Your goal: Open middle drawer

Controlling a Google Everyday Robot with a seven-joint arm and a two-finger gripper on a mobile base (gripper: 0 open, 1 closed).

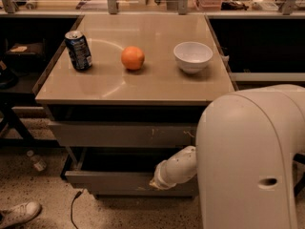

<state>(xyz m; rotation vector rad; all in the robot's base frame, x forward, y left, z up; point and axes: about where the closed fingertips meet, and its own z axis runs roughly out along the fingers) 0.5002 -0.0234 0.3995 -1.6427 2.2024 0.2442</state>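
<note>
The middle drawer (109,181) is a wide, shallow grey drawer with a flat front. It stands pulled out from the cabinet, with a dark gap showing above its front edge. My white arm reaches in from the right. My gripper (155,183) is at the top edge of the drawer's front, right of its middle. The large white arm housing (248,161) hides the right part of the drawers. Above the middle drawer is the taller grey drawer (119,134) with white scratch marks, which looks pushed in further.
On the tan cabinet top (157,87) stand a blue soda can (78,50), an orange (132,58) and a white bowl (193,57). On the floor at the left are a white shoe (19,213), a small bottle (35,161) and a black cable (74,206). Dark shelving flanks both sides.
</note>
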